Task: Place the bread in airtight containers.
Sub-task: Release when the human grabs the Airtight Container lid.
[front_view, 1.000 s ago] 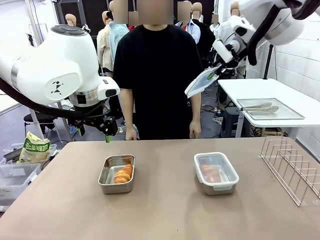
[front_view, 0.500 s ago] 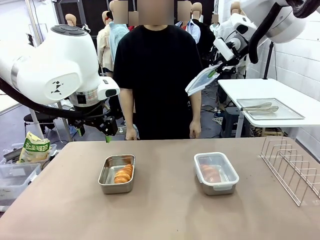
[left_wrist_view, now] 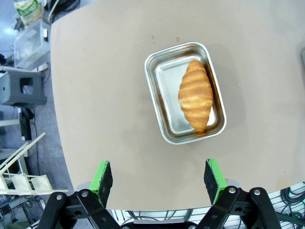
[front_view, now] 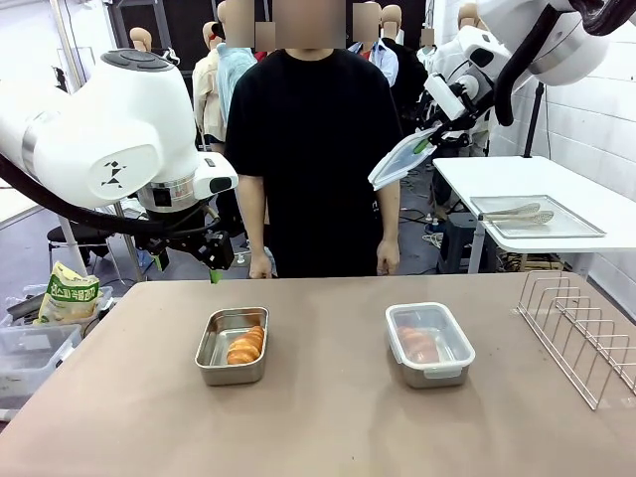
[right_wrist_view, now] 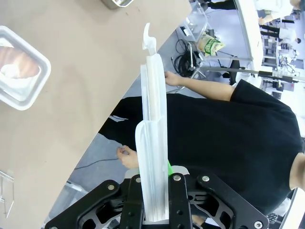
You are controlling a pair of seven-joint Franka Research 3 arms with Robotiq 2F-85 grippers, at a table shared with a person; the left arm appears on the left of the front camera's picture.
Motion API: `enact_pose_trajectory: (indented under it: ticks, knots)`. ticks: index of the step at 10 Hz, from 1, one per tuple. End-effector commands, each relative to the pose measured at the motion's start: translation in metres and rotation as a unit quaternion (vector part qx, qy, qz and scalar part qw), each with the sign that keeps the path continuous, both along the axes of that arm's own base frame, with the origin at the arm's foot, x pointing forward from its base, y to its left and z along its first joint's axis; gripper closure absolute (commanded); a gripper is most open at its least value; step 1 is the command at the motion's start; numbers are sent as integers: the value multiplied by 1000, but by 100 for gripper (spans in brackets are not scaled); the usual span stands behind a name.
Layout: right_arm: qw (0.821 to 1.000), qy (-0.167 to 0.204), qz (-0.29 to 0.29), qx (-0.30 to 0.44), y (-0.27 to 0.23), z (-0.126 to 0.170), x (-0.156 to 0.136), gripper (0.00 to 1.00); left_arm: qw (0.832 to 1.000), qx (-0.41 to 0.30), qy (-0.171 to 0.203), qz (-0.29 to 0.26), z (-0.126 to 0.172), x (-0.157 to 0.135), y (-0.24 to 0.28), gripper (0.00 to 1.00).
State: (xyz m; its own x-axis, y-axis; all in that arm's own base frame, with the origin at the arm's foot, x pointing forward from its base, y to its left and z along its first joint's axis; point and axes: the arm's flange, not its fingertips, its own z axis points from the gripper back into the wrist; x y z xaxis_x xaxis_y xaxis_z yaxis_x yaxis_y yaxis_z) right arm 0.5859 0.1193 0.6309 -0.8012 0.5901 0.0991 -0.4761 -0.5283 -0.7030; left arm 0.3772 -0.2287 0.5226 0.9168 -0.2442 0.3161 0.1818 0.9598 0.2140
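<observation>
Two steel airtight containers stand on the brown table. The left one [front_view: 211,350] [left_wrist_view: 162,90] is uncovered and holds a golden croissant [front_view: 245,345] [left_wrist_view: 195,94]. A clear lid covers the right one [front_view: 429,343] [right_wrist_view: 19,71], and a second croissant [front_view: 419,344] shows through it. My left gripper [front_view: 214,260] [left_wrist_view: 157,179] hovers open above the table's far left edge, looking down on the uncovered tub. High up at the right, beside the person, my right gripper [front_view: 425,147] [right_wrist_view: 153,191] is shut on another clear lid [front_view: 398,163] [right_wrist_view: 153,129], seen edge-on in the right wrist view.
A person in a black shirt [front_view: 313,149] stands at the far side, hands down by the table edge. A wire rack [front_view: 586,333] sits on the table's right. A white side table carries a flat tray with tongs [front_view: 537,216]. A snack bag [front_view: 70,293] and plastic bins lie left.
My right gripper and the clear lid shifted slightly up and to the right a second ago, then held still. The left arm, both tubs and the person have not moved.
</observation>
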Motion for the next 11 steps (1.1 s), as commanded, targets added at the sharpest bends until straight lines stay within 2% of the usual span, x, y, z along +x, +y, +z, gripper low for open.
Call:
enact_pose_trajectory:
  ticks: [1,11]
  knots:
    - [1000,0,-1,0,0,-1,-1,100,1000,0,2,0,1,0,1,0]
    - [1000,0,-1,0,0,-1,-1,100,1000,0,2,0,1,0,1,0]
